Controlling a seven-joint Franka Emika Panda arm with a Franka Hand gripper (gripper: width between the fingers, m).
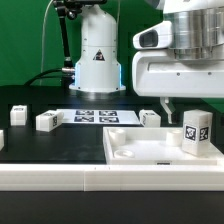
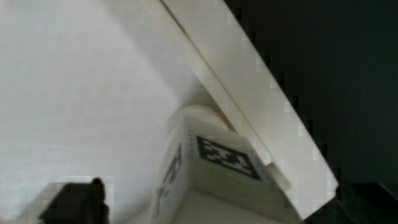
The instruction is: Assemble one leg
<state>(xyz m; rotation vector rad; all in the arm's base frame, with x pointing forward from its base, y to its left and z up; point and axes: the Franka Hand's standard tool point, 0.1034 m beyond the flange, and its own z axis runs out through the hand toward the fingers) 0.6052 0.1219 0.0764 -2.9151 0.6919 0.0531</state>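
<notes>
White plastic leg [image 2: 210, 165] stands upright by the panel [image 2: 89, 90] rim. Gripper [image 1: 166, 105] jaws stand apart, ungripped. Best centred squarely over the leg before closing.

**WRIST CAMERA: LEG BESIDE PANEL RIM**

The white panel [image 2: 80, 90] fills most of the frame. Its raised rim [image 2: 240, 80] runs diagonally across the picture, and beyond it lies the dark worktop [image 2: 347, 60]. The leg [image 2: 199, 135], a white block with a rounded end, sits on the panel side of the rim, just beside it; contact cannot be confirmed. Its black-and-white tag [image 2: 226, 156] faces the camera. One dark finger [image 2: 79, 203] of the hand [image 2: 221, 206] shows at the frame edge, clear of the leg. The second finger cannot be made out.
</notes>
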